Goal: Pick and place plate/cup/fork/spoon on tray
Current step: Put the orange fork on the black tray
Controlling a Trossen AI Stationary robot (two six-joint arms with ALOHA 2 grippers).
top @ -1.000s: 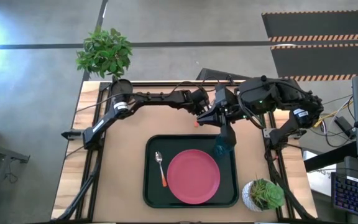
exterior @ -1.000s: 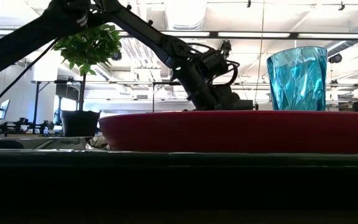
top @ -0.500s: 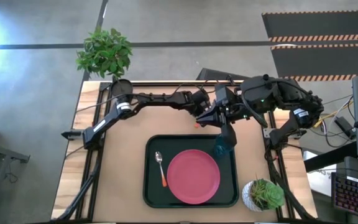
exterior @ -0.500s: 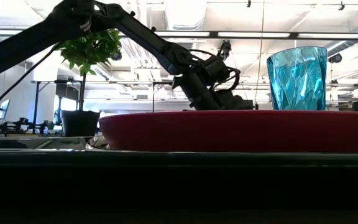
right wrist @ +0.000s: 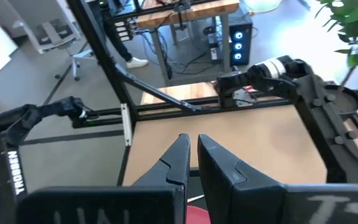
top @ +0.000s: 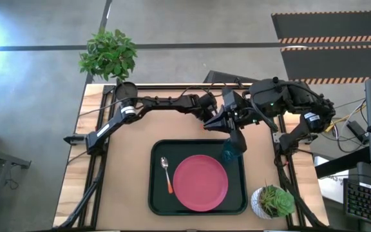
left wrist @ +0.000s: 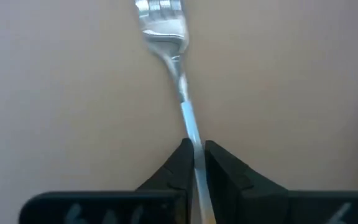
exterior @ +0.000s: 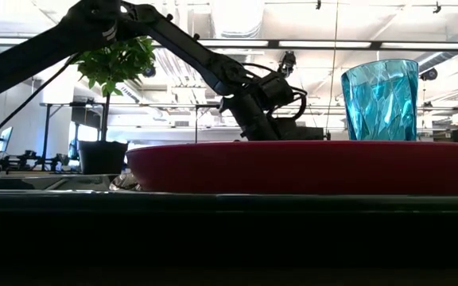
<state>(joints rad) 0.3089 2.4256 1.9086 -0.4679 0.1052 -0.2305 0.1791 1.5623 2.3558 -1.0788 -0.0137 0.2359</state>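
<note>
Left gripper [left wrist: 193,152]: clamped on the handle of the fork [left wrist: 166,43], held over bare tabletop behind the tray [top: 156,193].
Right gripper [right wrist: 191,155]: fingers closed to a narrow slit, nothing held; parked above the tray's far right corner, near the cup [top: 230,152].
Already placed: plate [top: 200,182], spoon [top: 166,173] and cup are on the tray.
Step in hand: fork transfer, judged the last item.
Next move: fork is to be carried over the tray and released on a free strip, clear of the right arm.
</note>
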